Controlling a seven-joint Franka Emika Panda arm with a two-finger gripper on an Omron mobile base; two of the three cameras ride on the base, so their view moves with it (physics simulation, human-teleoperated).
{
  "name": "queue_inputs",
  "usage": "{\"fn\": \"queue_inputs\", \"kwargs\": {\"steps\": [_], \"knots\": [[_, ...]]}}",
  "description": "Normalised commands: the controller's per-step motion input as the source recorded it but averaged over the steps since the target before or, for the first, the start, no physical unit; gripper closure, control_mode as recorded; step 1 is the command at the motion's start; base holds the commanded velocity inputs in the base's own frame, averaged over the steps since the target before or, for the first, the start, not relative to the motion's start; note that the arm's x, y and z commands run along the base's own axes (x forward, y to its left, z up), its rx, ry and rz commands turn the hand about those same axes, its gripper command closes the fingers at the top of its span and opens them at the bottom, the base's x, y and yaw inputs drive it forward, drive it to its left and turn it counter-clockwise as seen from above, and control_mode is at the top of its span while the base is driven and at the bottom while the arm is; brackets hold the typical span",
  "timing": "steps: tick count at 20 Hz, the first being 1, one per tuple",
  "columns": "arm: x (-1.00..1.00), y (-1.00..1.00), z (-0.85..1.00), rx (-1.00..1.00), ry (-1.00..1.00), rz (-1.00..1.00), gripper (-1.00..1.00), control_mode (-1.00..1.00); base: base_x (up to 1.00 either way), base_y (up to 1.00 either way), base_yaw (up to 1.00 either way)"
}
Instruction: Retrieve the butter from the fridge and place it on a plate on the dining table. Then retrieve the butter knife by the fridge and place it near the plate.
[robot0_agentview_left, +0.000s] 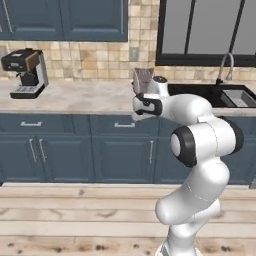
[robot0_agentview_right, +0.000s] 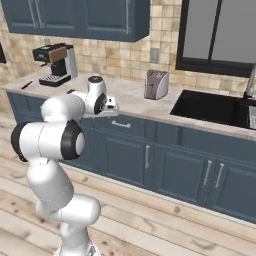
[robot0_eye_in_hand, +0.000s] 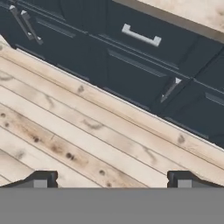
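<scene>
A: Butter is somewhere I can't place from these angles, and the same goes for fridge, plate and dining table. The robot faces the wall counter (robot0_agentview_left: 75, 97) with its blue cabinets (robot0_agentview_left: 60, 150).

B: And the gripper (robot0_eye_in_hand: 111, 179)?

A: Spread wide, holding nothing, aimed down at the plank floor (robot0_eye_in_hand: 65, 131) and a drawer handle (robot0_eye_in_hand: 141, 36). I judge the arm is tucked for driving.

B: Anything differ between base views?

A: Both show the coffee machine (robot0_agentview_right: 55, 65) and toaster (robot0_agentview_right: 156, 84). The right one opens up the black sink (robot0_agentview_right: 210, 107), and a small dark item (robot0_agentview_right: 27, 85) lies beside the machine; too small to identify.
</scene>
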Motion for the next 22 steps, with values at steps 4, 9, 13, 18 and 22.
{"fn": "queue_inputs", "kwargs": {"steps": [4,9,13,18,22], "knots": [[0.0,0.0,0.0,0.0,0.0,0.0,-1.0,1.0,0.0,1.0,-0.29],[0.0,0.0,0.0,0.0,0.0,0.0,-1.0,1.0,-0.01,1.0,-0.28],[0.0,0.0,0.0,0.0,0.0,0.0,-1.0,1.0,-0.11,1.0,-0.23],[0.0,0.0,0.0,0.0,0.0,0.0,-1.0,1.0,-0.03,1.0,-0.2],[0.0,0.0,0.0,0.0,0.0,0.0,-1.0,1.0,0.0,1.0,-0.19]]}}
